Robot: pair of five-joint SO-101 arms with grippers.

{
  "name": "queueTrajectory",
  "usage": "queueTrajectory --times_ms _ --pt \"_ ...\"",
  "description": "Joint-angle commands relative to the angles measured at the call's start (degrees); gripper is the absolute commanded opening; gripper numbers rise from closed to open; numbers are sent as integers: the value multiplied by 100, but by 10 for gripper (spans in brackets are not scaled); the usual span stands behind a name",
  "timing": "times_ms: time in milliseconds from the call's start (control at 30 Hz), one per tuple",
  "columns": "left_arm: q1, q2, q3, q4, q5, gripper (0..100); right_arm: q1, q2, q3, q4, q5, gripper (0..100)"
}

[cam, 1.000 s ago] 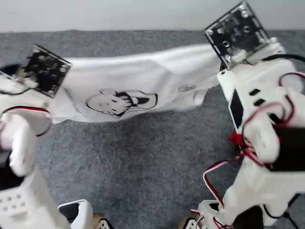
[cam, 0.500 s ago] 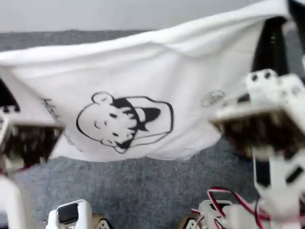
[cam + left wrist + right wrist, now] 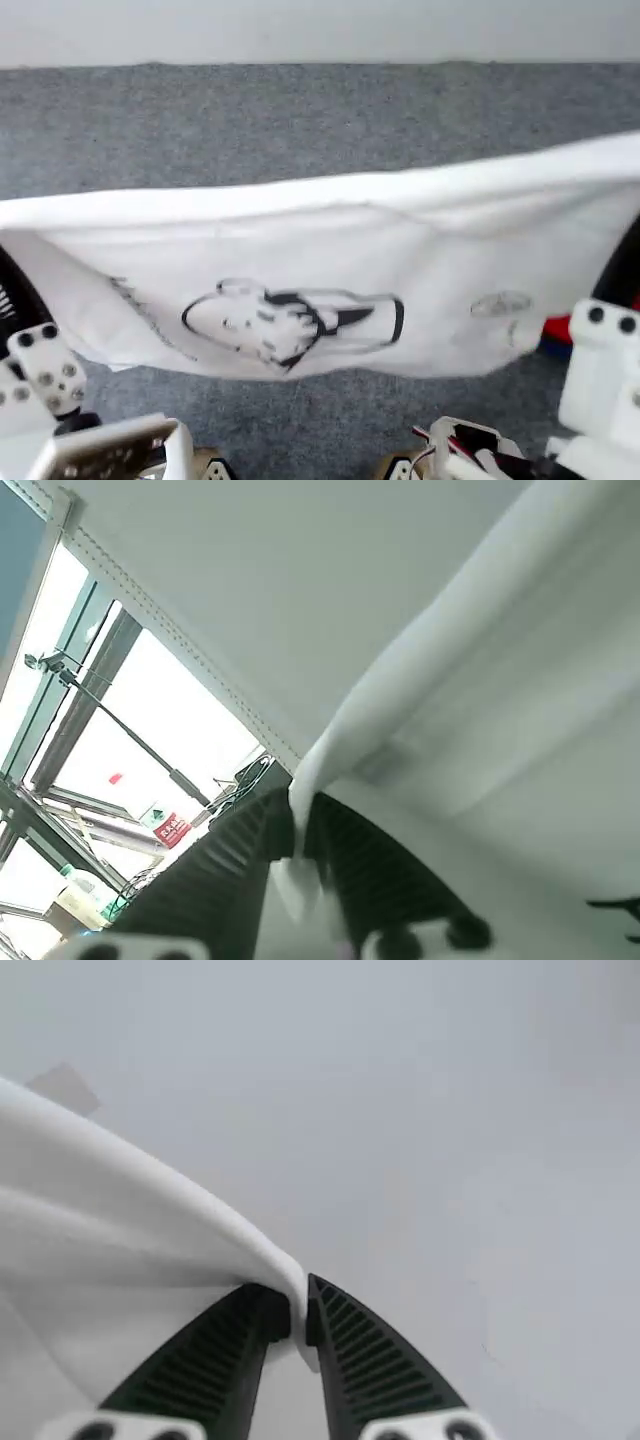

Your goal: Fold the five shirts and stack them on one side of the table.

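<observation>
The white shirt (image 3: 330, 230) hangs spread above the grey table (image 3: 300, 120); the left gripper (image 3: 298, 820) and the right gripper (image 3: 298, 1310) each pinch its edge.

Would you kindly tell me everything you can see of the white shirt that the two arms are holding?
The white shirt looks like soft cotton, with a black cartoon print on its middle and a small oval mark to one side. It is stretched wide, apparently lifted over the grey table. The left gripper pinches one end, the right gripper the other; both are shut on the cloth.
</observation>
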Motion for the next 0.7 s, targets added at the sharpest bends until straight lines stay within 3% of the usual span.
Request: queueTrajectory --times_ms 0,167,367,467,667 --pt "-97 35 -110 237 26 14 119 92 141 198 149 10" --pt "-88 158 567 826 18 14 101 409 1213 356 44 10" --pt "-70 202 2360 563 9 14 -752 892 3068 277 -273 10" --pt "-62 211 3644 -360 9 14 -1033 1200 3974 -127 -527 10" --pt "123 448 5974 -3402 -88 14 -1226 1930 5275 -1640 -642 10"
